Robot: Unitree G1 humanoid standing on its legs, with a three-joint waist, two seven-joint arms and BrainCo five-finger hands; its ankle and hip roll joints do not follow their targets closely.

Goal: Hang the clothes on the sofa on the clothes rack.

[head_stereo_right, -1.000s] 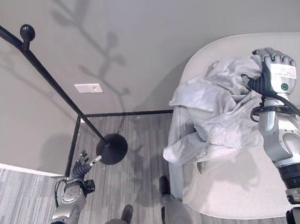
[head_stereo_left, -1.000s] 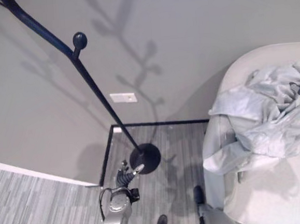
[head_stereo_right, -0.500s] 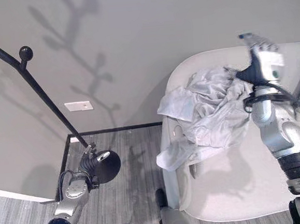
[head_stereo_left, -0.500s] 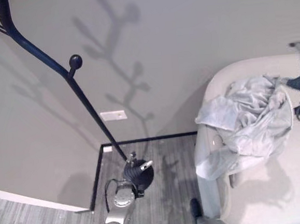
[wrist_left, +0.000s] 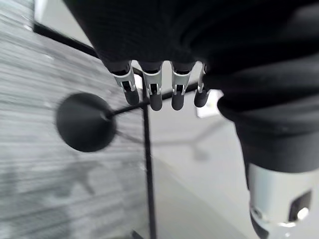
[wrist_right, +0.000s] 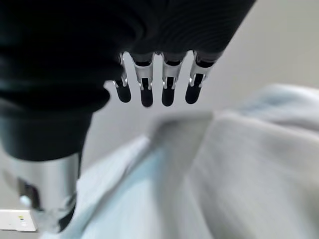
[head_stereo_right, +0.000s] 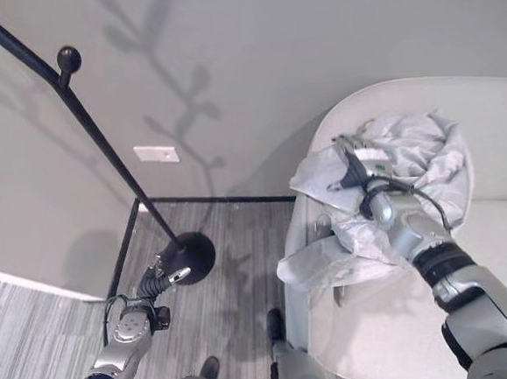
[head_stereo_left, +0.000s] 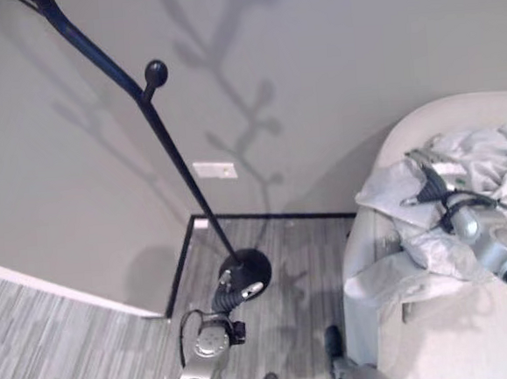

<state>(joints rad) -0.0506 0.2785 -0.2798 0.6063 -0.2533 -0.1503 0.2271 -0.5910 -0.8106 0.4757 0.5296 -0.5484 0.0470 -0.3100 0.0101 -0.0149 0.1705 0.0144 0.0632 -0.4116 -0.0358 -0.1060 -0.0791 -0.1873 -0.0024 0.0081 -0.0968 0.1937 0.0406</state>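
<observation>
A crumpled light grey garment (head_stereo_right: 413, 155) lies on the back and arm of the off-white sofa (head_stereo_right: 395, 319). My right hand (head_stereo_right: 355, 173) hovers over the garment's left part, near the sofa's arm. The hand is open, its fingers (wrist_right: 144, 84) straight above the cloth (wrist_right: 224, 174). The black clothes rack (head_stereo_left: 182, 169) leans up to the left from its round base (head_stereo_left: 246, 265), with a knobbed peg (head_stereo_left: 155, 72) partway up. My left hand (head_stereo_right: 159, 276) hangs low beside that base (wrist_left: 84, 122), open, with straight fingers (wrist_left: 154, 89) holding nothing.
A grey wall stands behind the rack and sofa, with a white wall plate (head_stereo_left: 212, 169) low on it. A black strip (head_stereo_left: 182, 261) borders the striped grey floor around the rack's base. The sofa's arm (head_stereo_left: 359, 251) stands close to the right of the base.
My right hand has swung from the garment's far right side to its left part, nearer the sofa's arm. The camera has shifted. The left hand stays by the rack's base.
</observation>
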